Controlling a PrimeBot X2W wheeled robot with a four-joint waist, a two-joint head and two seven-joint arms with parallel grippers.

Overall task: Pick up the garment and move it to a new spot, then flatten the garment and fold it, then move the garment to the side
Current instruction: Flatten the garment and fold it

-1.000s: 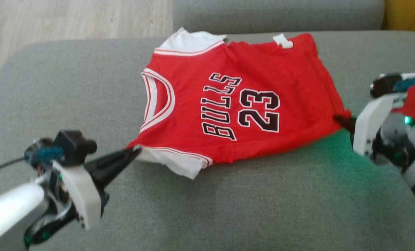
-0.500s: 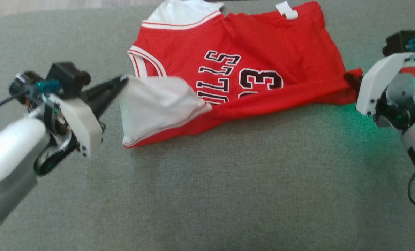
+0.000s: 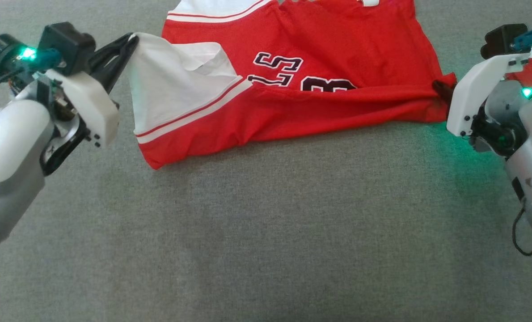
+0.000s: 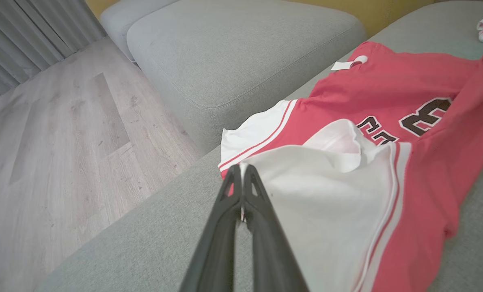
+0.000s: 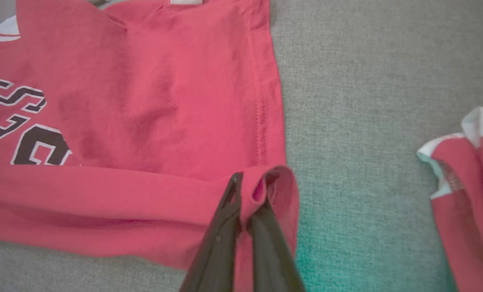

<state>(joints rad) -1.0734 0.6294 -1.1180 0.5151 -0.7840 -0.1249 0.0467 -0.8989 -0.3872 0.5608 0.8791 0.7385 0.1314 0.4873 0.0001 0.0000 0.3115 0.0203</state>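
The garment [image 3: 337, 44] is a red basketball jersey with white trim and dark lettering, lying on a grey couch cushion [image 3: 266, 232]. My left gripper [image 3: 132, 40] is shut on its white shoulder corner and holds that corner lifted, so the near edge is doubled over the front. In the left wrist view the left gripper [image 4: 240, 172] pinches the white fabric [image 4: 326, 202]. My right gripper [image 3: 439, 87] is shut on the red hem corner at the right. The right wrist view shows the right gripper [image 5: 245, 190] clamped on a rolled fold of the garment [image 5: 144, 101].
A second red and white garment [image 5: 468, 182] lies on the cushion to the right of the jersey. Beyond the couch's far edge are another grey cushion [image 4: 233, 52] and wooden floor [image 4: 63, 142] with a curtain.
Both grippers have carried the near edge of the jersey up and away over its front, covering part of the lettering. The head camera has tilted down, so the whole scene has shifted upward.
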